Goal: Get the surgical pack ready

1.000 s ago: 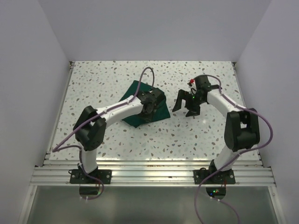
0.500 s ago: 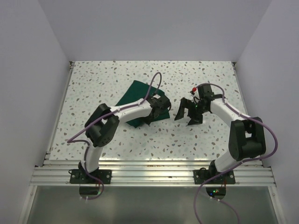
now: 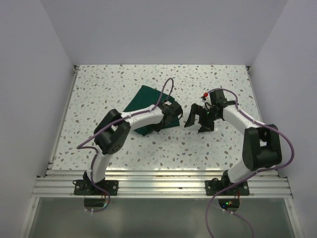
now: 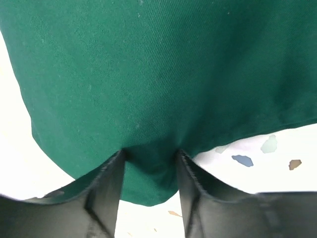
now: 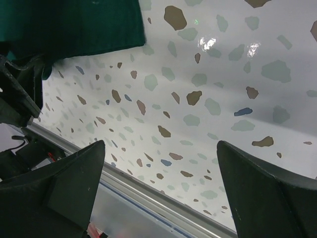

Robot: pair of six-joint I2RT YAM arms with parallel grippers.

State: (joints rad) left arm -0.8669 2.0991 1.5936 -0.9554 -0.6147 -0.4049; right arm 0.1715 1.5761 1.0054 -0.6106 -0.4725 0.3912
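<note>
My left gripper [image 3: 167, 117] [image 4: 151, 157] is closing on the near edge of the surgical pack [image 3: 143, 99] [image 4: 158, 74], a dark green folded cloth. In the left wrist view its two black fingers [image 4: 111, 173] stand apart with a thick fold of green fabric between them, not yet pinched, and the cloth puckers at the tips. From the top camera, the pack lies on the speckled white table [image 3: 99, 89], left of centre, partly under my left arm. My right gripper [image 3: 198, 119] [image 5: 161, 148] hangs just to the right of the pack, apart from it, with its jaws spread wide and nothing between them. In its wrist view I see bare table [image 5: 208, 99] below and a corner of the green cloth [image 5: 69, 25] at the upper left.
</note>
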